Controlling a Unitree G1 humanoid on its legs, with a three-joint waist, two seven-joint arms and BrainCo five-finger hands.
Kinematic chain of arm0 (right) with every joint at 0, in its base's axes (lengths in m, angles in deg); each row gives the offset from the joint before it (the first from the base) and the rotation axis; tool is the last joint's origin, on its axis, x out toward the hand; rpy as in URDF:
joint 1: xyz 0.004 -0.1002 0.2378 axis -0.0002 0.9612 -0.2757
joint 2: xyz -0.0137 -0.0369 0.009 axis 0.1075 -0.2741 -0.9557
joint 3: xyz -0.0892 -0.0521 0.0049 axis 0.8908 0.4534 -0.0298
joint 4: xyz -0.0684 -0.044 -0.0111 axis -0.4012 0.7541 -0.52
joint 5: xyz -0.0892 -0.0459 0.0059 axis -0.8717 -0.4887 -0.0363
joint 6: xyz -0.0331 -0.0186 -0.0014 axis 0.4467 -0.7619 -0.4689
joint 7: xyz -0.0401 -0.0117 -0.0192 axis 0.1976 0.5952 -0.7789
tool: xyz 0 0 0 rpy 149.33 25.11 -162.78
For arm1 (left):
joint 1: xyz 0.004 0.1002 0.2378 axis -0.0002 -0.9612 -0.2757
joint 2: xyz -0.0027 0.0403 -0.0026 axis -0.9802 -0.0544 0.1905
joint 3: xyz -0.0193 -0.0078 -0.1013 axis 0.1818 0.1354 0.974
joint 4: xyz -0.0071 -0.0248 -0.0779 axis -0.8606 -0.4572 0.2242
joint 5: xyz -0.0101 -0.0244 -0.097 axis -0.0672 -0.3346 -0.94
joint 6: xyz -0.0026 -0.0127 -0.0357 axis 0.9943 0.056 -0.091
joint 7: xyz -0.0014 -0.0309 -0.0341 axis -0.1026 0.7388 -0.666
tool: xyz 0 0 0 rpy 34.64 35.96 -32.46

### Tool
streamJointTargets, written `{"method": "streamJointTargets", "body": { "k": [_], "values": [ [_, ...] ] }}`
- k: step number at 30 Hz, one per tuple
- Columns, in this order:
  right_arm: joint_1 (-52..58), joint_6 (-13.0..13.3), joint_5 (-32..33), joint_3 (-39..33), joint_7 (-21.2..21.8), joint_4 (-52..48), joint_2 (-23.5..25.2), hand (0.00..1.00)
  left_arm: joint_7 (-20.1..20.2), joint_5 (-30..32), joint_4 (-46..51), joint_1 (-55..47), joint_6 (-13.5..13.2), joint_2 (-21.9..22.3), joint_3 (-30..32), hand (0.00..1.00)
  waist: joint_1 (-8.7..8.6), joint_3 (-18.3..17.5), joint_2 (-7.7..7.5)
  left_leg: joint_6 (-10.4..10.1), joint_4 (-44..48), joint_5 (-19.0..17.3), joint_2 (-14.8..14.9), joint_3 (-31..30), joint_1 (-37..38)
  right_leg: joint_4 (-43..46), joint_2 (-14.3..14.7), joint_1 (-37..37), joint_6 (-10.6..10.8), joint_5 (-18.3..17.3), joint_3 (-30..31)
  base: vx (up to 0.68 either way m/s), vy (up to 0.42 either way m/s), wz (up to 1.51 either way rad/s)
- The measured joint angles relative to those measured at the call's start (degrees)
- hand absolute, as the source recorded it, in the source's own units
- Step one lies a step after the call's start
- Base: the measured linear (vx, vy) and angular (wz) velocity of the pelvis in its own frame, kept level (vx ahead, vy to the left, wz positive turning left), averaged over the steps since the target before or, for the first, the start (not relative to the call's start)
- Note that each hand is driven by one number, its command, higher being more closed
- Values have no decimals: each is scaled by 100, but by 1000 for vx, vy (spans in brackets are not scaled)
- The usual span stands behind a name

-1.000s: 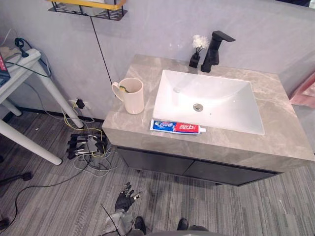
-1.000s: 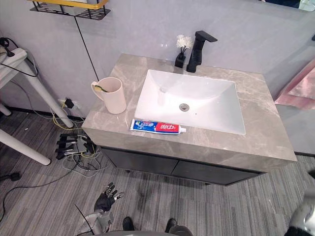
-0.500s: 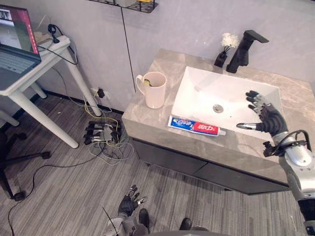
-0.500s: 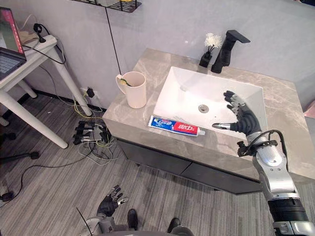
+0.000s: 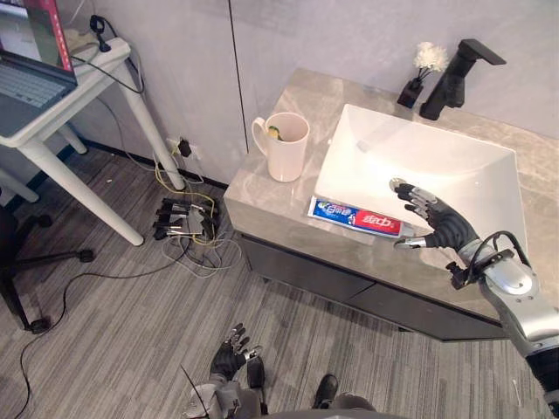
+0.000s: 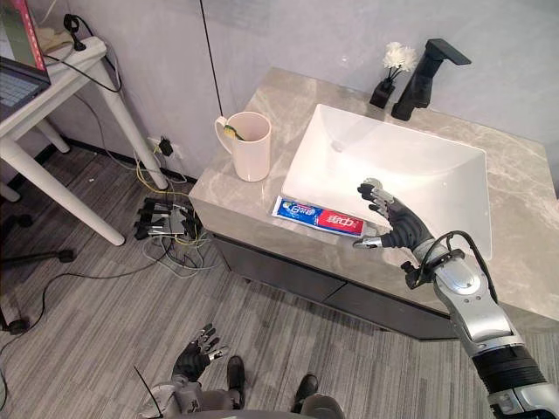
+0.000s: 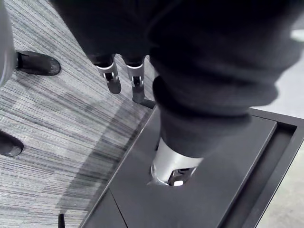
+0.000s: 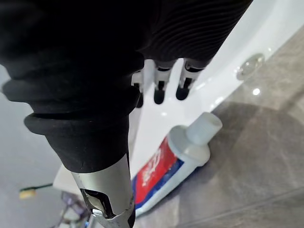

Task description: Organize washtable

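Toothpaste tube (image 5: 358, 218) lies just beside the spread-fingered right hand (image 5: 447, 232).

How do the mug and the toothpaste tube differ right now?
The mug stands upright and is plain cream; the toothpaste tube lies flat and is blue and red. The mug holds a toothbrush; the toothpaste tube is capped. Both rest on the countertop.

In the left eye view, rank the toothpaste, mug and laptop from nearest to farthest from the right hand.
1. Toothpaste tube, on the counter front edge, beside the right hand.
2. Mug, at the counter's left end.
3. Laptop, on the white side table.
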Motion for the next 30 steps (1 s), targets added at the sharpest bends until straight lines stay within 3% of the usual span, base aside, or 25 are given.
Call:
{"method": "streamJointTargets", "body": {
  "k": [9,18,30],
  "values": [
    [-463,-2,-5,270,-15,117,-269,0,-4,-63,-4,119,-41,-60,8,0,134,84,-148,19,-1,16,37,-17,-127,14,25,-116,-4,1,22,3,0,0],
    [-665,-8,-3,325,-19,171,-288,0,-11,-116,-11,189,-69,-152,32,0,153,178,-299,19,1,25,33,-53,-239,12,26,-206,-4,1,153,17,6,3],
    [-612,-8,-13,325,-12,168,-291,0,-12,-190,-9,217,-69,-163,34,0,166,215,-334,19,1,24,36,-55,-250,10,15,-212,-4,1,183,0,0,0]
  ]
}}
